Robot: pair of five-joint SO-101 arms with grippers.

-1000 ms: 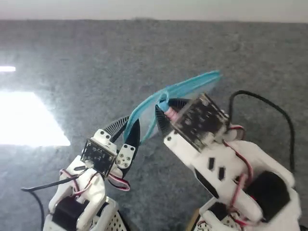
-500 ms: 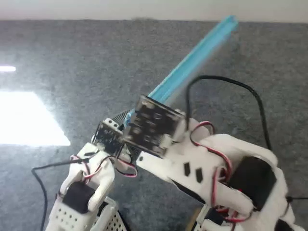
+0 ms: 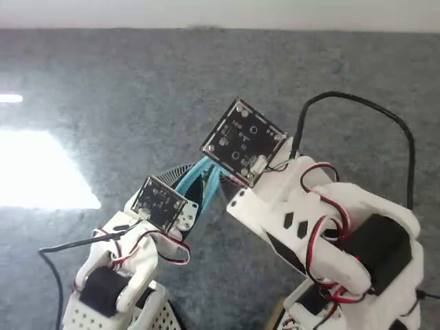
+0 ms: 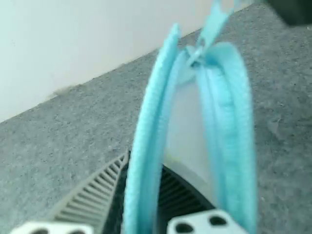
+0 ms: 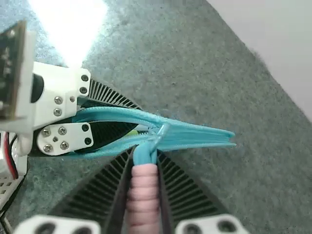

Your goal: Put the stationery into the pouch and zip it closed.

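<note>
Right gripper [image 5: 144, 151], jaws clamped on the zipper pull [image 5: 145, 158], just swung back in by the left gripper [image 4: 146, 204], jaws pinching the blue pouch [image 3: 199, 180] held above the tabletop [image 3: 103, 82], so zip's only partway, I reckon.

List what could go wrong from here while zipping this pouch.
1. The right pincer grips only the pink zip pull; it may slip off.
2. The left pincer pinches the blue pouch by one end; it could twist or pull free.
3. The zip looks partly open, so contents might drop out.
</note>
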